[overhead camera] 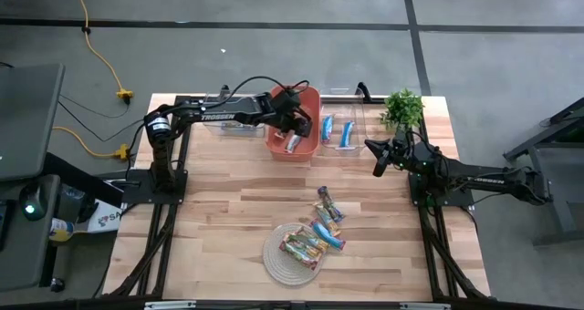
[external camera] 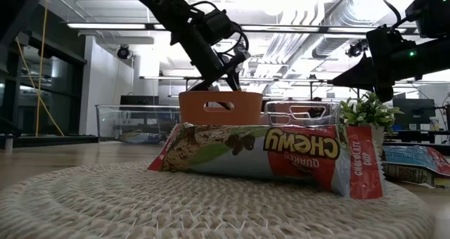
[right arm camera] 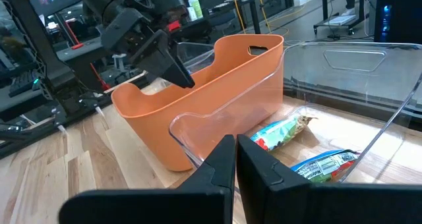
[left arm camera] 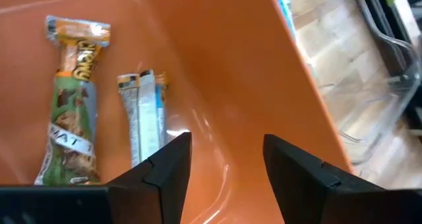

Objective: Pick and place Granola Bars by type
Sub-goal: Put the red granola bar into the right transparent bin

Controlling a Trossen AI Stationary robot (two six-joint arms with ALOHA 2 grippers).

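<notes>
Granola Bars in shiny wrappers [left arm camera: 72, 99] lie sorted in the orange plastic bin [overhead camera: 294, 120], where the left gripper [left arm camera: 224, 159] hangs, fingers apart, apparently just after a drop. The right gripper [right arm camera: 235, 159] waits beside the clear plastic bin [right arm camera: 343, 79], fingers together.

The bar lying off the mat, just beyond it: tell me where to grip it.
Grip the loose granola bar across its narrow middle, coming straight down. It lies flat on the table, clear of the rope mat, close against other bars.

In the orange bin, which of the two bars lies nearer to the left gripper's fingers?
The narrow silver-and-blue bar, whose end reaches one finger of the left gripper. The green-and-orange bar lies farther off, beside it in the orange bin.
</notes>
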